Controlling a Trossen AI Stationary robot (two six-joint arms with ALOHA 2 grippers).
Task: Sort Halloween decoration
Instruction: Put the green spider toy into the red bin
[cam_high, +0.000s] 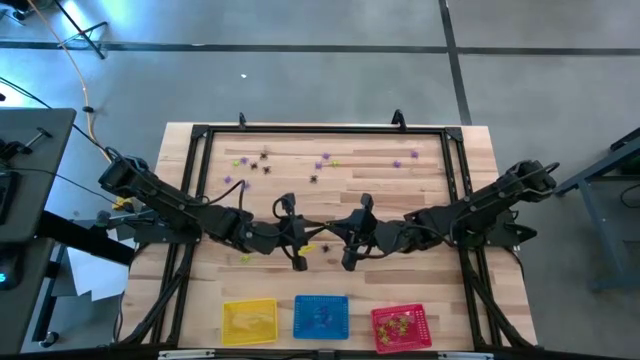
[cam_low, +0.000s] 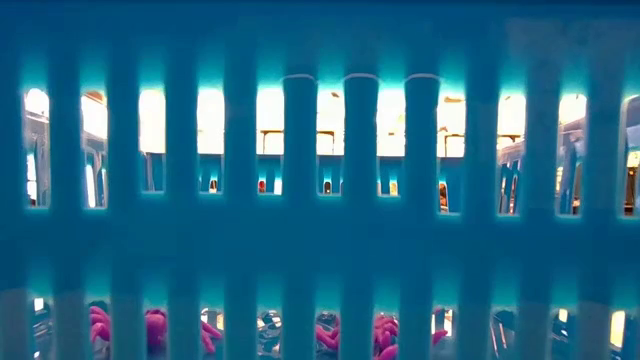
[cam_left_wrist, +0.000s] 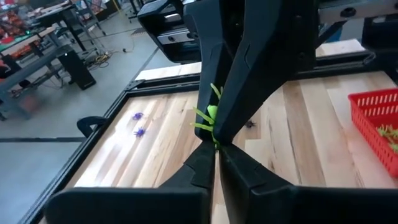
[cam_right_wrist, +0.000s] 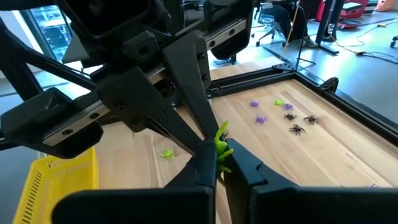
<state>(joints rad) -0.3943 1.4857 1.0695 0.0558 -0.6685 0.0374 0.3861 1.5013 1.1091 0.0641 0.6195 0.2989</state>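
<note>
Both arms met over the middle of the desk (cam_high: 480, 180). The left hand (cam_left_wrist: 216, 144) and the right hand (cam_right_wrist: 219, 163) came tip to tip, each with fingers pressed together on the same yellow-green spider trinket (cam_right_wrist: 222, 148), which stuck out between the two sets of tips.

Loose decorations lay scattered toward the far edge of the desk: purple ones (cam_high: 239, 161), black ones (cam_right_wrist: 296, 129), and another yellow-green one (cam_right_wrist: 166, 154) near the left arm.

Along the near edge stood three mesh baskets in a row: yellow basket (cam_high: 248, 322), blue basket (cam_high: 321, 316), red basket (cam_high: 401, 328). The red one held yellow-green pieces.

A black frame (cam_high: 320, 130) bordered the work area. From desk height the blue basket's wall filled the view and blocked nearly everything behind; pink-purple shapes showed through its lower slots.
</note>
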